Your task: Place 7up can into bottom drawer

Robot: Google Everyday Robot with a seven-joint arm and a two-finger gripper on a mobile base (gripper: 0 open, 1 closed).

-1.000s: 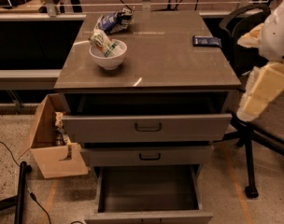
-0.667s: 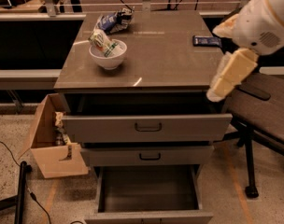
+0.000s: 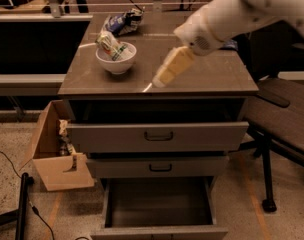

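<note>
The 7up can (image 3: 111, 45) lies tilted inside a white bowl (image 3: 117, 63) at the back left of the grey cabinet top (image 3: 212, 76). My gripper (image 3: 158, 80) hangs from the white arm that reaches in from the upper right. It hovers well above the top near its front edge, to the right of the bowl and apart from it. It holds nothing that I can see. The bottom drawer (image 3: 159, 204) is pulled open below, with a dark empty interior.
A blue-and-white foil snack bag (image 3: 123, 21) lies behind the bowl. The two upper drawers (image 3: 157, 135) stand slightly pulled out. An open cardboard box (image 3: 52, 154) stands on the floor at the left. A black chair (image 3: 287, 119) stands at the right.
My arm has swung left from the cabinet's right side across the top, so the gripper is now near the front middle, closer to the bowl. The can and drawers have not moved.
</note>
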